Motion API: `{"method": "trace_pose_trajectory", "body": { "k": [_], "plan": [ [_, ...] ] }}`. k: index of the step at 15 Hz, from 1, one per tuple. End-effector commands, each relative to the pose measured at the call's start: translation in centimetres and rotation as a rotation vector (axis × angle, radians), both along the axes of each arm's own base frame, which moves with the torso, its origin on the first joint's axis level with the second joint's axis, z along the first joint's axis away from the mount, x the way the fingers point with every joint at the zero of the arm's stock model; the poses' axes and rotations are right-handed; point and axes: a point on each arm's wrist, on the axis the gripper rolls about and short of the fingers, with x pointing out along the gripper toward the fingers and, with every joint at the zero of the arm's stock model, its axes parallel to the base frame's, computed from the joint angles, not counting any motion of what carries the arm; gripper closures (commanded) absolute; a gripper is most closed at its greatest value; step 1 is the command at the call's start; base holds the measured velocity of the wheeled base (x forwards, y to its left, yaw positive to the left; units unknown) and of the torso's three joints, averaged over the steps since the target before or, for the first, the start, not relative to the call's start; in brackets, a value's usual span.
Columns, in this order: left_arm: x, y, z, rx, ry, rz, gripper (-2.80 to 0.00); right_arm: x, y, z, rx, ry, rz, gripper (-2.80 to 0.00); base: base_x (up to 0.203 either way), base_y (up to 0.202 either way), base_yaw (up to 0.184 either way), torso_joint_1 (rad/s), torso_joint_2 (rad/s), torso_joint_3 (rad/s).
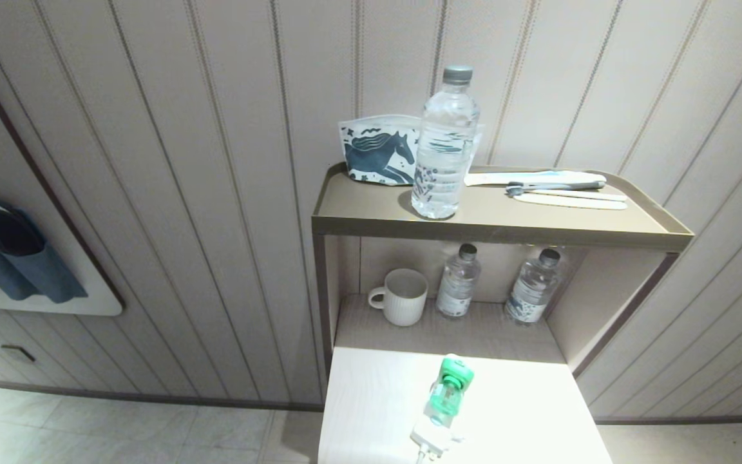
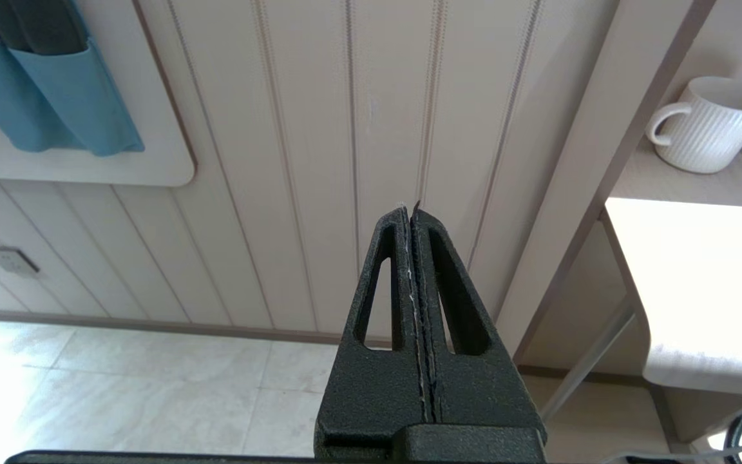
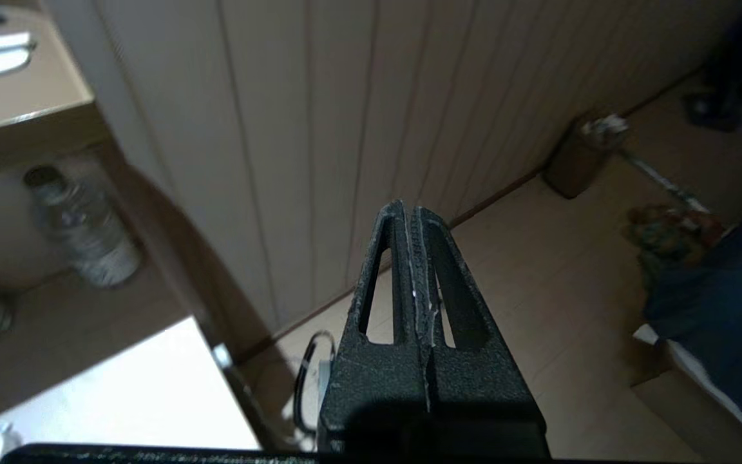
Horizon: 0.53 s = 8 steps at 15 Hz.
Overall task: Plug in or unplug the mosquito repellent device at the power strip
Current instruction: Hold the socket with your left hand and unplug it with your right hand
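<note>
Beside the table, right gripper hangs closed, empty; left gripper likewise.

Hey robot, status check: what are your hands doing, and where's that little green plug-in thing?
Both hands shut, empty, off the table: left hand, right hand. Mosquito repellent device sits in power strip. Nothing blocking it.

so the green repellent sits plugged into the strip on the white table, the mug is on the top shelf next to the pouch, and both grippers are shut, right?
Not quite. The mug is on the lower shelf, beside two small bottles, as the head view shows. The rest holds: the repellent sits in the strip, and the left gripper and right gripper are shut.
</note>
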Motion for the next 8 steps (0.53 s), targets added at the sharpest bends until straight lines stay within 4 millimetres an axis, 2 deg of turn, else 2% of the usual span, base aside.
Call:
{"method": "trace_pose_trajectory", "body": {
  "k": [1,3,5,8],
  "plan": [
    [0.0,0.0,0.0,0.000,0.000,0.000,0.00,-2.9,-0.5,-0.6,-0.015,-0.077,-0.046,0.00,0.000,0.000,0.000,0.000,0.00,0.000],
    [0.0,0.0,0.0,0.000,0.000,0.000,0.00,-4.9,-0.8,-2.5,-0.026,-0.101,-0.056,0.00,0.000,0.000,0.000,0.000,0.00,0.000],
    [0.0,0.0,0.0,0.000,0.000,0.000,0.00,-5.7,-0.8,-5.9,-0.039,-0.068,-0.079,0.00,0.000,0.000,0.000,0.000,0.00,0.000],
    [0.0,0.0,0.0,0.000,0.000,0.000,0.00,-5.4,-0.7,-10.2,-0.037,0.009,-0.095,0.00,0.000,0.000,0.000,0.000,0.00,0.000]
  ]
}}
